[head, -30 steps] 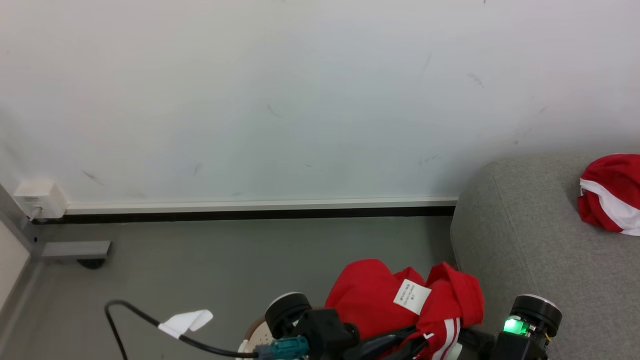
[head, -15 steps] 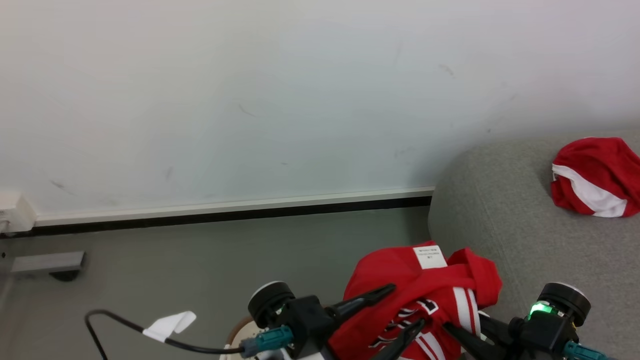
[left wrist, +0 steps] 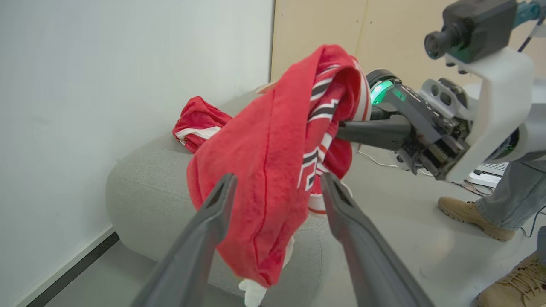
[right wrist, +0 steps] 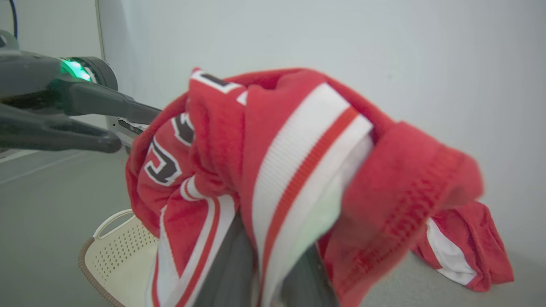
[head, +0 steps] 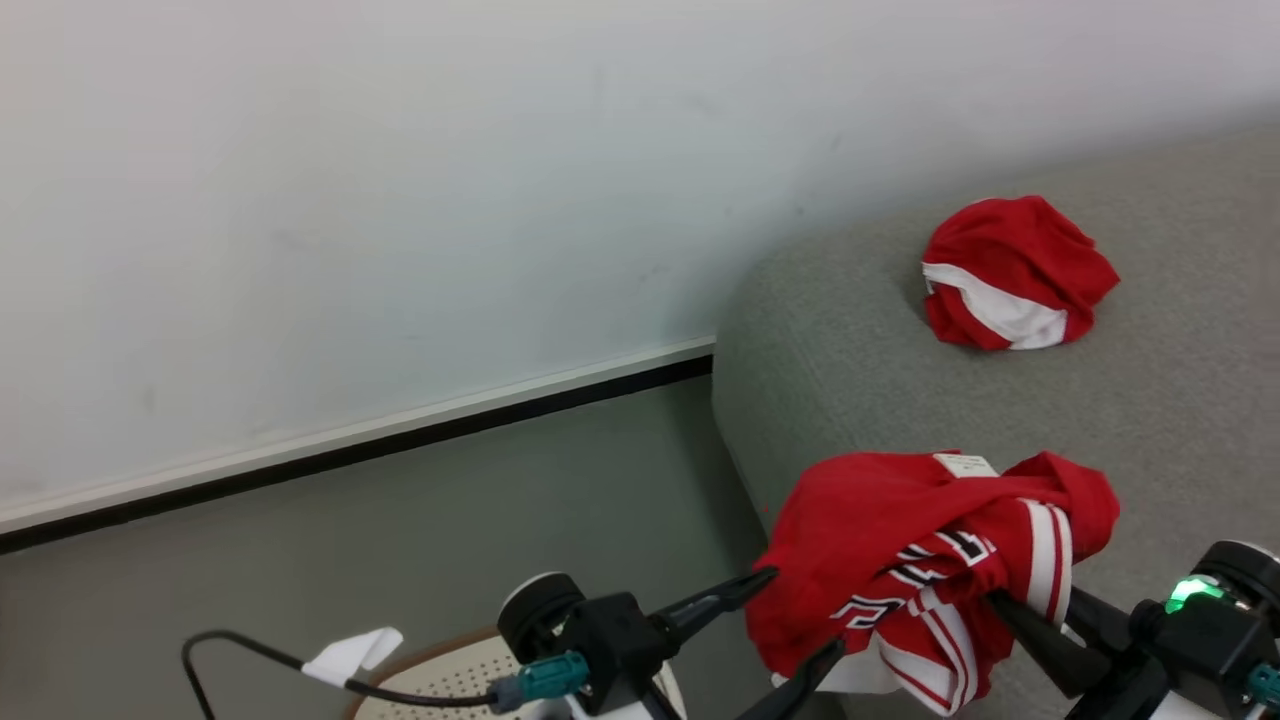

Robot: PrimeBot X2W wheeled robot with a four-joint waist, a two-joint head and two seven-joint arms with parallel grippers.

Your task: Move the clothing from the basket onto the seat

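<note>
Head view: crumpled red, white-striped clothing [head: 880, 530]

left gripper [head: 800, 612] wide open, fingers angled up-right from bottom centre; right gripper [head: 1008, 606] at lower right, fingers pinched on the clothing [head: 890, 520], pointing up-left toward the left one.

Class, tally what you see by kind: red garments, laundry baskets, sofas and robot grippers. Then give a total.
Red garments: 2, the held garment and the loose garment
Laundry basket: 1
Sofa: 1
Grippers: 2, left gripper and right gripper
Total: 6
</note>
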